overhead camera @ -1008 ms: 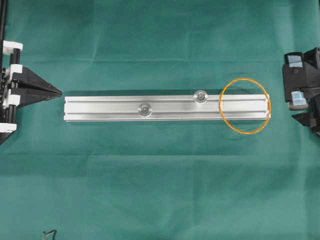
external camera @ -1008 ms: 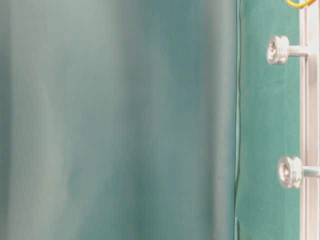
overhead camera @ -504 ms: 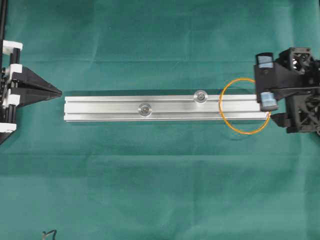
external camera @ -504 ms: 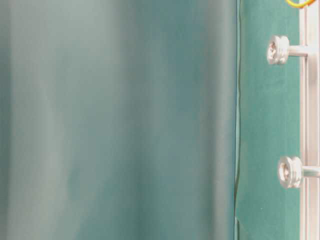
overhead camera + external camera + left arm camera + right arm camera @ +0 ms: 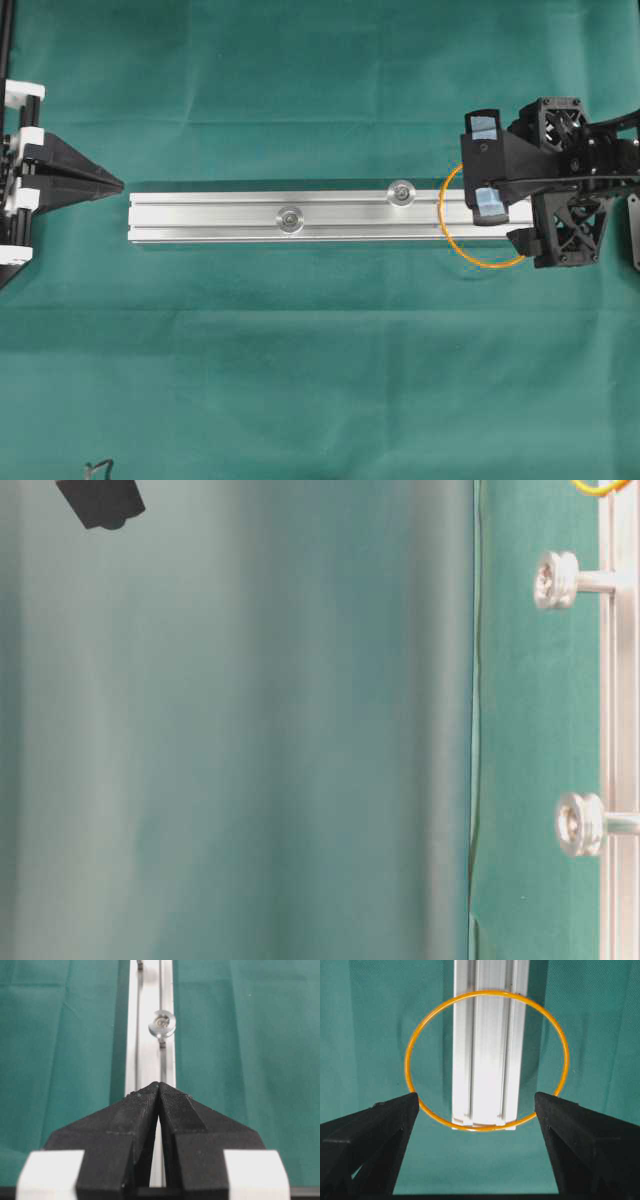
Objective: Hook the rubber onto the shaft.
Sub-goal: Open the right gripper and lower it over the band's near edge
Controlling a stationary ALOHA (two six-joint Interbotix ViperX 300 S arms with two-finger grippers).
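Observation:
The rubber (image 5: 442, 215) is a thin orange loop lying flat round the right end of the aluminium rail (image 5: 220, 217). Two shafts stand on the rail, one near the loop (image 5: 401, 192) and one at the middle (image 5: 291, 218). My right gripper (image 5: 492, 200) hovers over the loop, open. In the right wrist view its fingers straddle the rubber (image 5: 408, 1062) and the rail end (image 5: 490, 1060), touching neither. My left gripper (image 5: 118, 183) is shut and empty, just off the rail's left end. Its view looks along the rail to a shaft (image 5: 161, 1023).
Green cloth (image 5: 320, 380) covers the table. A small dark object (image 5: 98, 466) lies at the front left edge. In the table-level view both shafts (image 5: 556, 580) (image 5: 580, 823) stick out from the rail, and a black part of the right arm (image 5: 100, 500) shows at top left.
My right gripper has moved left from the table's right edge to above the rubber at the rail's end, staying open. The left gripper and the rubber have not moved.

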